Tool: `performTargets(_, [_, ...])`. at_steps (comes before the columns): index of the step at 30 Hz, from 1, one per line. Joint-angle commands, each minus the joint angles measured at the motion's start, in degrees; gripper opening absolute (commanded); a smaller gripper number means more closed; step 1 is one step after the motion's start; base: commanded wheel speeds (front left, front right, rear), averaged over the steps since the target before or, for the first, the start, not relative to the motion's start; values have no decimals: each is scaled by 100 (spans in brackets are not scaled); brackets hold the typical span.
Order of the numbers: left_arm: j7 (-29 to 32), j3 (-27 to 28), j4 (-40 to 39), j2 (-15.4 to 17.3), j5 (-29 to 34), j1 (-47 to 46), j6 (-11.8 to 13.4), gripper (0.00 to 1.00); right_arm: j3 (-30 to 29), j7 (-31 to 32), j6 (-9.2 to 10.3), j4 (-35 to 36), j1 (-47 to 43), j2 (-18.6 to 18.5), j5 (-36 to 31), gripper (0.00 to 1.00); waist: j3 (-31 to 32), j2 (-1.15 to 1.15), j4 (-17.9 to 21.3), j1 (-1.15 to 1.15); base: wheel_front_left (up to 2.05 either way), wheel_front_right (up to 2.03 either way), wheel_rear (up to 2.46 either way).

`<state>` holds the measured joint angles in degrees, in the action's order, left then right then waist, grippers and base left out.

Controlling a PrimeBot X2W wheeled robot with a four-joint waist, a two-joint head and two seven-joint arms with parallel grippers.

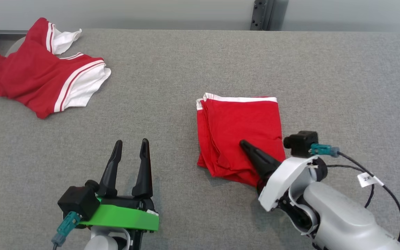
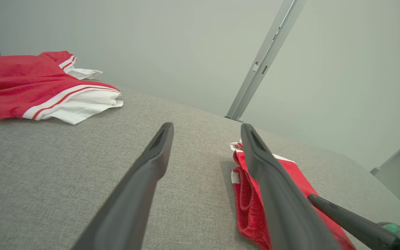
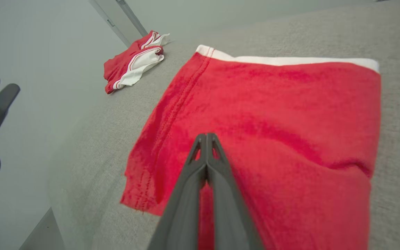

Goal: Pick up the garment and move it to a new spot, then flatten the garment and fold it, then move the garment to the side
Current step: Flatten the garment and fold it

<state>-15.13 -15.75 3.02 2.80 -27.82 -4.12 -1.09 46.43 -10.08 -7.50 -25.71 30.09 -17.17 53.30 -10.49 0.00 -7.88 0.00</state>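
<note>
In the head view, the lower right corner of the folded garment point(image 1: 241, 135) is hidden under the right pincer point(image 1: 242, 142) and its white wrist, and the arm behind runs off the lower right of the frame. That pincer's two dark fingers are pressed together with no cloth between them. Their tips lie over the red fabric, and whether they touch it cannot be told. In the left wrist view, one finger of the left pincer point(image 1: 132, 141) covers a strip of the same garment. The left pincer stands spread and empty at the lower left of the head view, well apart from the cloth. A second, crumpled red and white garment point(image 1: 43, 76) at the upper left is cut off by the frame's left edge, so its full shape is unclear. The folded garment lies just right of the frame's centre as a nearly square stack, so no long axis stands out. Its white-banded edge faces the top of the frame, and its layered fold edges run down its left side. Both garments rest on a desk point(image 1: 200, 62) covered in grey woven fabric. Behind it stands a plain pale wall point(image 1: 151, 10) with a dark metal post point(image 1: 260, 14) at the top centre.
</note>
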Motion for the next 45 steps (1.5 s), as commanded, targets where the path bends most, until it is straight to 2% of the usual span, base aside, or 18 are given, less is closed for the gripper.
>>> performTargets(1, [-1, -7, 6, 18, 18, -70, -32, 100, 93, 24, 2, -80, 21, 50, -59, 0, -23, 0, -37, 0, 0, 0, 0])
performTargets(11, [-1, 4, -31, 17, -31, -139, 0, 100, 965, 8, 2, -697, 298, 602, -79, 0, -113, 0, -271, 0, 0, 0, 0])
performTargets(19, [-1, 46, -57, 17, -18, -81, 25, 100, 1451, -260, 2, -818, 499, 583, -116, 0, -99, 0, -252, 0, 0, 0, 0])
performTargets(24, [-1, 105, -72, 17, 38, 4, 38, 100, 1266, -471, 2, -408, 537, 398, -238, 0, -27, 0, -103, 0, 0, 0, 0])
performTargets(28, [-1, 172, -61, 18, 94, 64, 38, 100, 541, -514, 2, 128, 362, 218, -480, 0, 61, 0, 64, 0, 0, 0, 0])
performTargets(31, [-1, 222, -39, 18, 156, 109, 13, 100, -365, -509, 2, 536, 43, 160, -948, 44, 141, 0, 202, 0, 0, 0, 0])
performTargets(32, [-2, 226, -34, 17, 186, 107, -5, 100, -632, -509, 2, 637, -81, 151, -1128, 75, 169, 0, 244, 0, 0, 0, 0])
performTargets(33, [-1, 240, -21, 17, 201, 101, -28, 100, -934, -510, 2, 734, -220, 165, -1302, 100, 200, 0, 284, 0, 0, 0, 0])
performTargets(40, [-2, 428, 224, 18, 418, 77, -116, 100, -2563, -512, 2, 1123, -1207, 437, -2454, 100, 447, 0, 520, 0, 0, 0, 0])
performTargets(45, [-1, 522, 382, 19, 530, 239, -110, 100, -3451, -512, 2, 1437, -1837, 765, -3144, 100, 605, 0, 670, 0, 0, 0, 0])
